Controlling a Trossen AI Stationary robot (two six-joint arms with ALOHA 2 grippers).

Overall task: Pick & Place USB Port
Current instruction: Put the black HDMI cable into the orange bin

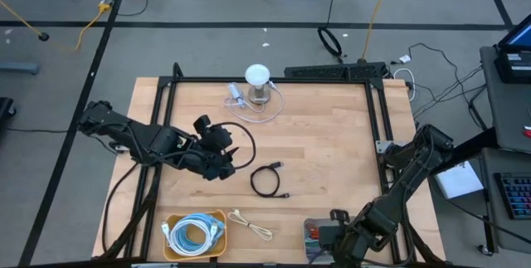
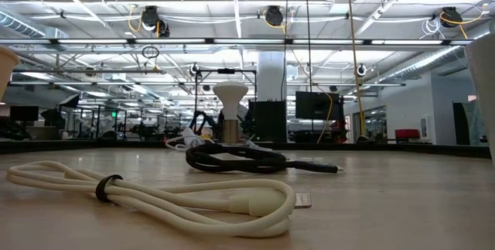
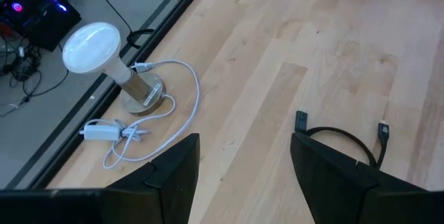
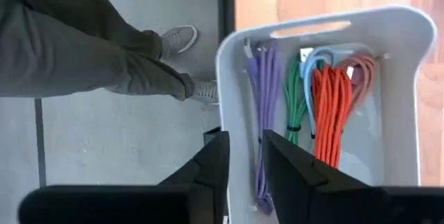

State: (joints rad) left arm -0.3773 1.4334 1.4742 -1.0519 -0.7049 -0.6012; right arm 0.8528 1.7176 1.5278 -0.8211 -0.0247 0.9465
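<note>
A black USB cable (image 1: 267,181) lies coiled on the wooden table (image 1: 332,135); it also shows in the left wrist view (image 3: 347,141) and the low view (image 2: 247,159). My left gripper (image 1: 238,157) is open and empty above the table, just left of the coil; its wrist view shows both fingers wide apart (image 3: 243,165). My right gripper (image 1: 332,236) hangs at the table's near right edge over a white bin (image 4: 395,113) of coloured cables. Its fingers (image 4: 246,172) stand a narrow gap apart and hold nothing.
A small lamp (image 1: 258,81) with a white cord (image 3: 173,99) stands at the far edge. A yellow basket (image 1: 195,235) holds a pale blue cable. A cream cable (image 1: 251,224) lies beside it. A person's legs (image 4: 104,50) show beside the table.
</note>
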